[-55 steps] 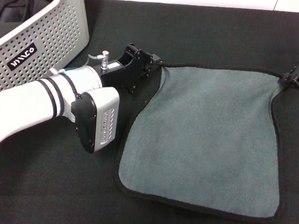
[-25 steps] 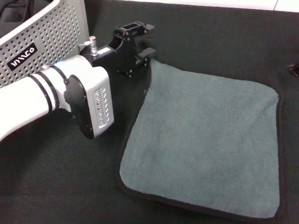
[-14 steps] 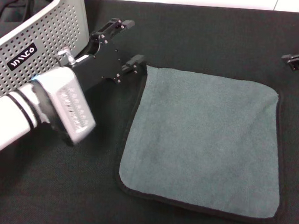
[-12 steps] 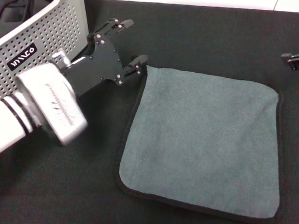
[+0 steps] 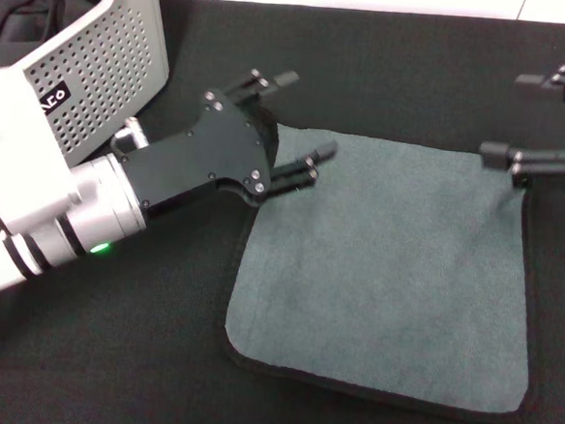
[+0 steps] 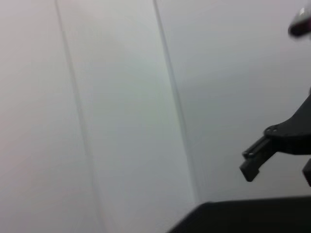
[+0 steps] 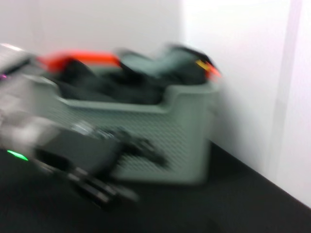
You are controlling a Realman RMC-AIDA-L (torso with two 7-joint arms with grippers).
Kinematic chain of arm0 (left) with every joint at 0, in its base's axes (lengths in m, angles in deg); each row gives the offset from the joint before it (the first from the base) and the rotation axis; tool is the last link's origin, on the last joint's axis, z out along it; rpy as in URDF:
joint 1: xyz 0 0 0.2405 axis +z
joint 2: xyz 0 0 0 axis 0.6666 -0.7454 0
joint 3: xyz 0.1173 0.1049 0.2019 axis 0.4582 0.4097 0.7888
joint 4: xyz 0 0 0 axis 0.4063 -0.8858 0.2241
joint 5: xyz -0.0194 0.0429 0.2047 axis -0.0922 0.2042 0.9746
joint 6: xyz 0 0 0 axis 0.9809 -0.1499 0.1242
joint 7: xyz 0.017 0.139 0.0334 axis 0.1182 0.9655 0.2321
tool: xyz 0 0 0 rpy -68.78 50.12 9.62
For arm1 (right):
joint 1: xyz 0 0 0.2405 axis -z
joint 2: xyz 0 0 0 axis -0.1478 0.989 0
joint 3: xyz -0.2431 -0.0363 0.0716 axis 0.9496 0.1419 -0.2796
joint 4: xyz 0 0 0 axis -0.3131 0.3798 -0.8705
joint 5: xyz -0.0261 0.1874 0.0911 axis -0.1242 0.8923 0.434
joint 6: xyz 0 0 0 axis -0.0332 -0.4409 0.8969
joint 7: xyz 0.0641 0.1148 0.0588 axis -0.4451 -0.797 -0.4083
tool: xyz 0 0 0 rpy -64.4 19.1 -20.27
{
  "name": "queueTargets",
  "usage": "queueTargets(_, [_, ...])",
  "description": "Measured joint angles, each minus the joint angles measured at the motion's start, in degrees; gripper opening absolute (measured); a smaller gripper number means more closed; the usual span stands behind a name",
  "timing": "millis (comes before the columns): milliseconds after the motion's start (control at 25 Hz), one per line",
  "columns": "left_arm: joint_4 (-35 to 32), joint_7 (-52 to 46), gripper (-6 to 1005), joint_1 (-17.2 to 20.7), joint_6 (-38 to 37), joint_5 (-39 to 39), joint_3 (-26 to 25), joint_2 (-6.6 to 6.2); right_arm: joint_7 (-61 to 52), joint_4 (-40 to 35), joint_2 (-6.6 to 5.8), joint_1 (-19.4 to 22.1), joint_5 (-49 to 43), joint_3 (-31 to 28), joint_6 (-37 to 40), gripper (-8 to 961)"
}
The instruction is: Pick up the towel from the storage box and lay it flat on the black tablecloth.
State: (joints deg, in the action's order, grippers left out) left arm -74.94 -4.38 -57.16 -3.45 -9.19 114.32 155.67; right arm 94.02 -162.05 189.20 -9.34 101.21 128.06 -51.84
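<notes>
Now | grey-green plush towel (image 5: 385,268) flat on matte black tablecloth (image 5: 108,355), beside perforated grey storage box (image 5: 109,64) | left pincer (image 5: 293,125) and right pincer (image 5: 536,118) both released, empty | I'd judge it soft, limp: re-grip at corners.

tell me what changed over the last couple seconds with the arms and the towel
Both grippers let go of the towel corners. The left gripper and the right gripper now hover open above its far corners. The towel settled flat on the black tablecloth; the storage box stayed put.
</notes>
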Motion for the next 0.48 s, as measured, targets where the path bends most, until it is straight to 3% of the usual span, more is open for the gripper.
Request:
queueTargets(280, [0.17, -16.49, 790, -3.14, -7.56, 3.04, -0.24, -3.37, 11.98, 8.19, 0.01, -0.11, 8.05, 0.00, -10.93, 875])
queueTargets(480, [0.48, -19.05, 788, -1.81, -14.06, 3.80, -3.34, -3.50, 20.19, 11.25, 0.01, 0.37, 10.78, 0.00, -14.07, 875])
